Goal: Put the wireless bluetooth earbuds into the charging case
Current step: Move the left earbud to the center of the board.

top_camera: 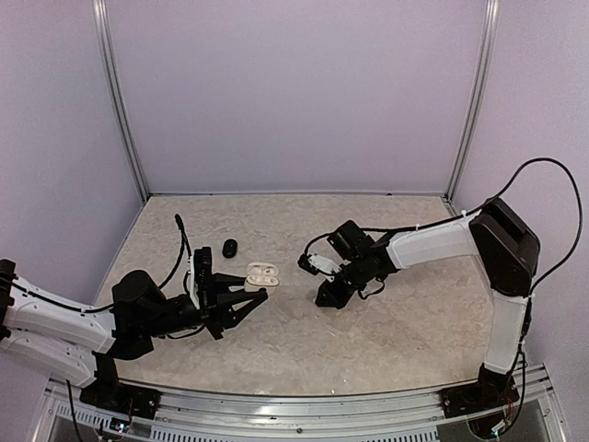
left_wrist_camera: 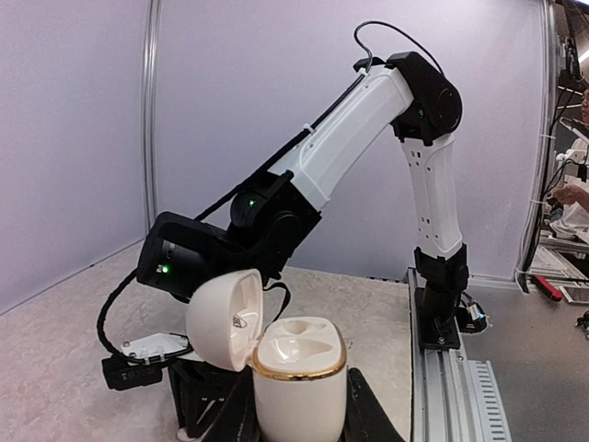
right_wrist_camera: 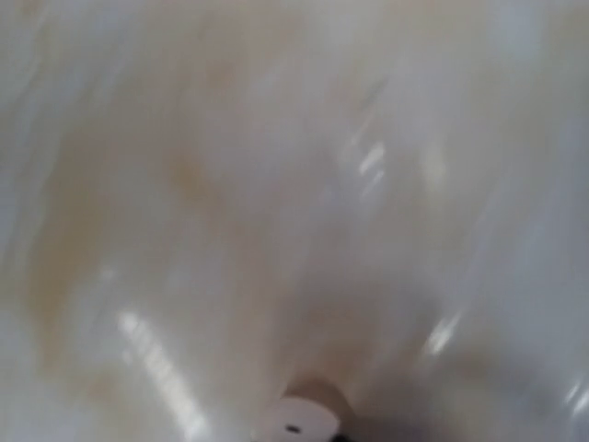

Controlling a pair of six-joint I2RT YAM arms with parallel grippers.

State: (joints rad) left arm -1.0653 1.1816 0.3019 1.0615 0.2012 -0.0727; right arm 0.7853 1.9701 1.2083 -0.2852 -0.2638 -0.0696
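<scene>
Your table is a pale marbled slab boxed in by lilac walls. From the top view you see both arms reaching toward its middle. The white charging case is open there, and a black oval pod sits apart from it, farther back and to the left.

Your left gripper comes in high from the near left with its jaws closed on the case, held just at their tips. The left wrist view shows what the top view cannot: the lid swung up to one side, a gold rim round the base, and two wells showing bare white. A dark finger stands on each side of the base, and they hold it.

Your right gripper points down at the table, well to the right of the case and apart from it. From above it is a dark lump, so you cannot tell how its jaws stand. The right wrist view does not help; it is a blur of shiny table close up, with only a small white round piece at the bottom edge.

The left wrist view shows the right arm bent down behind the lid, its tip hidden.

The earbuds cannot be made out in any view.
</scene>
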